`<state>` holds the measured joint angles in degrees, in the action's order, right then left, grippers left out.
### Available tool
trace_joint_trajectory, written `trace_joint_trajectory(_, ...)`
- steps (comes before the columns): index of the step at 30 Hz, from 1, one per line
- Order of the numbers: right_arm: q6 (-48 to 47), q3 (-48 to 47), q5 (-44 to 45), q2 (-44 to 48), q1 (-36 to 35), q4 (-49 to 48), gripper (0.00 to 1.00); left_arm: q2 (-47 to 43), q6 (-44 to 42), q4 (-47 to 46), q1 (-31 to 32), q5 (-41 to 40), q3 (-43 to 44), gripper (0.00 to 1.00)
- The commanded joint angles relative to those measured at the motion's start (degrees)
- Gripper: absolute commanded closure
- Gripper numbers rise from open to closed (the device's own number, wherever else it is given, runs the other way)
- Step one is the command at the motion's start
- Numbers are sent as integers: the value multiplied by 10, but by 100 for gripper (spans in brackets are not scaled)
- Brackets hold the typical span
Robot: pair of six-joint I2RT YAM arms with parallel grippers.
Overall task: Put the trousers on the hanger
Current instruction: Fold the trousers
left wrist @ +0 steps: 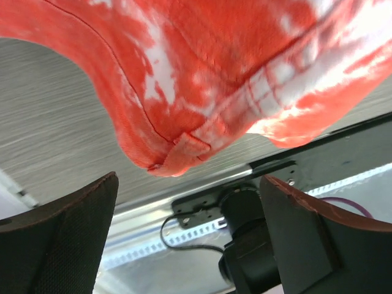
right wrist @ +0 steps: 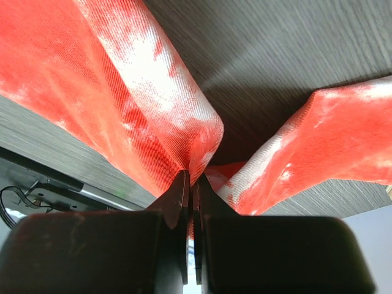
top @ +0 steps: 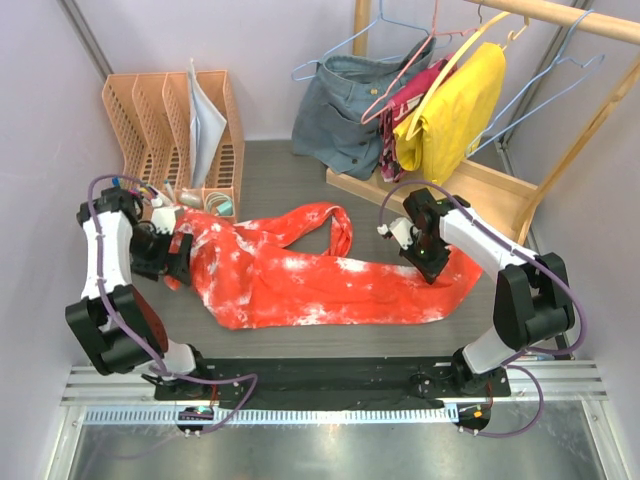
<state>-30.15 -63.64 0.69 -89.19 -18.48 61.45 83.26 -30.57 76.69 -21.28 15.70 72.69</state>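
The red-orange tie-dye trousers (top: pixel 300 275) lie spread across the table from left to right. My right gripper (top: pixel 428 262) is shut on a fold of one leg near the right end; in the right wrist view the jaws (right wrist: pixel 191 177) pinch the fabric (right wrist: pixel 141 104) and lift it into a ridge. My left gripper (top: pixel 172 255) is at the waist end. It is open and empty in the left wrist view (left wrist: pixel 188 184), with a waistband corner (left wrist: pixel 184 150) just beyond the fingertips. A bare light-blue wire hanger (top: pixel 575 55) hangs on the wooden rail at the back right.
The wooden rack (top: pixel 480 185) also carries a grey-blue denim garment (top: pixel 350 110) on another blue hanger, a pink hanger (top: pixel 410 70) and a yellow garment (top: pixel 455 115). A peach file organiser (top: pixel 170 120) stands back left with tape rolls (top: pixel 215 203) beside it. A metal rail (top: pixel 330 395) runs along the near edge.
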Motion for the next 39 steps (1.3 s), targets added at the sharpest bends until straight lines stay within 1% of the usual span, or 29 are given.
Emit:
trace_joint_trajectory(1,11,2,4,18,0,-14,99,-29,-69,41,-55,116,-41,0)
trace_joint_trajectory(3,11,-3,0,15,0,-14,99,-45,-79,31,-60,134,-87,0)
trace_joint_trajectory(6,11,-8,1,8,1,-15,99,-57,-78,-31,-59,170,-132,0)
trace_joint_trajectory(7,10,-10,0,4,0,-13,99,-51,-71,-70,-56,178,-138,0)
trace_joint_trajectory(8,10,-13,1,2,0,-13,99,-45,-58,-86,-55,189,-144,1)
trace_joint_trajectory(10,10,-21,0,0,0,-12,99,-12,-28,-129,-37,202,-142,5)
trace_joint_trajectory(11,11,-25,-18,-1,0,-12,99,1,9,-166,-28,199,-129,10)
trace_joint_trajectory(12,14,-29,-23,-4,0,-11,99,32,28,-181,-13,205,-118,13)
trace_joint_trajectory(13,15,-30,-24,-5,0,-10,99,44,47,-195,-7,200,-106,21)
trace_joint_trajectory(14,16,-32,-24,-7,0,-9,99,59,65,-204,1,191,-77,25)
trace_joint_trajectory(15,16,-32,-24,-9,0,-8,99,70,100,-232,5,180,-62,28)
trace_joint_trajectory(16,15,-33,-24,-10,0,-8,99,84,108,-243,6,173,-48,31)
trace_joint_trajectory(17,16,-32,-24,-11,0,-9,99,90,111,-250,7,168,-20,38)
trace_joint_trajectory(19,18,-36,-26,-16,0,-6,99,102,89,-212,7,155,9,49)
trace_joint_trajectory(20,18,-39,-25,-17,0,-5,99,109,64,-180,7,155,31,57)
trace_joint_trajectory(21,17,-41,-25,-18,0,-3,99,105,40,-121,-2,159,33,58)
trace_joint_trajectory(22,18,-41,-25,-16,0,-4,99,97,-11,-99,-14,164,27,58)
trace_joint_trajectory(23,18,-40,-26,-15,0,-3,99,72,-33,-80,-29,178,11,50)
trace_joint_trajectory(24,18,-40,-28,-14,0,-3,99,62,-61,-53,-63,184,4,45)
trace_joint_trajectory(25,18,-40,-30,-14,0,-3,99,55,-103,-7,-81,189,-1,41)
trace_joint_trajectory(26,19,-40,-30,-15,0,-2,99,46,-124,17,-102,196,-7,37)
trace_joint_trajectory(27,19,-40,-31,-16,0,-2,99,45,-135,31,-136,195,-11,36)
trace_joint_trajectory(29,19,-43,-32,-19,0,-2,99,45,-174,59,-156,188,-31,37)
trace_joint_trajectory(31,19,-44,-31,-20,0,-2,99,39,-178,43,-159,168,-56,38)
trace_joint_trajectory(32,19,-45,-30,-21,0,-2,99,37,-167,12,-157,167,-82,37)
trace_joint_trajectory(34,19,-46,-26,-22,0,-1,99,38,-144,-27,-144,163,-101,37)
trace_joint_trajectory(35,19,-45,-26,-23,0,-1,99,44,-130,-66,-129,164,-110,37)
trace_joint_trajectory(38,20,-42,-23,-24,0,0,99,74,-73,-113,-103,174,-105,33)
trace_joint_trajectory(39,20,-42,-20,-23,1,0,99,80,-48,-142,-80,173,-101,32)
